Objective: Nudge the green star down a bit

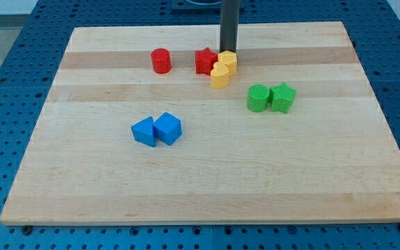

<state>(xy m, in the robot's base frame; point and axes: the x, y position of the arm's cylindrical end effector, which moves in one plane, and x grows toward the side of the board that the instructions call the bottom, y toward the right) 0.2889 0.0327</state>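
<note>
The green star (pixel 283 96) lies on the wooden board (pixel 207 173) at the view's right of centre, touching a green round block (pixel 258 98) on its left. My tip (pixel 228 51) stands near the view's top centre, just above a yellow hexagon block (pixel 228 62) and right of a red star (pixel 205 61). The tip is well up and to the left of the green star, apart from it.
A second yellow block (pixel 219 76) touches the yellow hexagon from below. A red cylinder (pixel 161 60) stands left of the red star. Two blue blocks (pixel 144 131) (pixel 167 128) sit together left of centre.
</note>
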